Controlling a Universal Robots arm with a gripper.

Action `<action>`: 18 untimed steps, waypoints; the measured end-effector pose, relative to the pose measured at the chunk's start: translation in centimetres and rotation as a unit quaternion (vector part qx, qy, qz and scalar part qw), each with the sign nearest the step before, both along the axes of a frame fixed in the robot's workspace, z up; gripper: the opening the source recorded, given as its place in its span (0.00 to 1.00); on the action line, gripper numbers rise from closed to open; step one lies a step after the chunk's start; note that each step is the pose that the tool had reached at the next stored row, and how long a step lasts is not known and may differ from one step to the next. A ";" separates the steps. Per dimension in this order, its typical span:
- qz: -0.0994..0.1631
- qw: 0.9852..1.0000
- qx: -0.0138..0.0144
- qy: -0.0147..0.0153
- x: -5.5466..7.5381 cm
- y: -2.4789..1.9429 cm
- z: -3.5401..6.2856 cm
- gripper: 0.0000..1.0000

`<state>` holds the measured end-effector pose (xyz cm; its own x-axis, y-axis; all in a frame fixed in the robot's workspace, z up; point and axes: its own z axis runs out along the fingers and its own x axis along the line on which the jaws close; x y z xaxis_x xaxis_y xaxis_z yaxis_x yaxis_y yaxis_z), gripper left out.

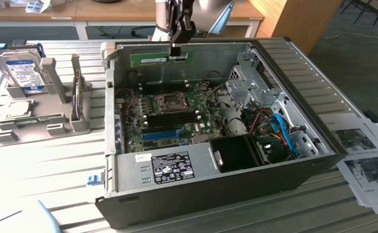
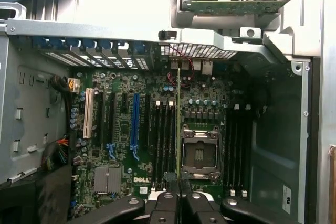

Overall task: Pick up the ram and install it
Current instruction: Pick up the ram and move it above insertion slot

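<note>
**Figure. Ram held over the opened computer case.** The case (image 1: 293, 63) is laid on its side, so that the motherboard (image 1: 176, 121) faces upward. The ram (image 1: 156, 59) is clamped by its upper long edge in the gripper (image 1: 175, 54), whose jaws are drawn narrow on the board. Its contact edge is thereby free and turned down toward the motherboard.

The stick is held level above the far part of the case opening, clear of the far wall's rim and well above the components. In the wrist view the ram (image 2: 178, 124) is seen edge-on as a thin line rising from between the fingertips (image 2: 167, 203). It is set parallel to the black memory slots (image 2: 163, 135), just beside them on the side of the CPU socket (image 2: 199, 153). Alignment with a slot is therefore judged close, not exact.

Open room above the board is bounded by the drive cage (image 1: 254, 80) on the exterior view's right and by the case wall on its left. The hard drive (image 1: 22, 70) is racked well apart, on the exterior view's left.
</note>
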<state>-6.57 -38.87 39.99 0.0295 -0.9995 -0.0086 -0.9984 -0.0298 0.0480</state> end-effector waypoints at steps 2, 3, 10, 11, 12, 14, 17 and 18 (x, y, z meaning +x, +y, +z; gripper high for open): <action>0.000 1.000 0.000 0.000 0.0 0.00 0.00 0.11; 0.000 1.000 0.000 0.000 0.0 0.00 0.00 0.11; 0.000 1.000 0.000 0.000 0.2 0.01 -0.01 0.11; 0.000 1.000 0.000 0.001 0.4 0.01 -0.01 0.11; 0.000 1.000 0.000 0.001 0.6 0.00 0.00 0.11; 0.000 1.000 0.000 0.003 1.0 0.00 0.00 0.11; 0.000 1.000 0.000 0.004 1.4 0.00 0.00 0.11; 0.000 1.000 0.000 0.004 1.5 0.00 0.00 0.11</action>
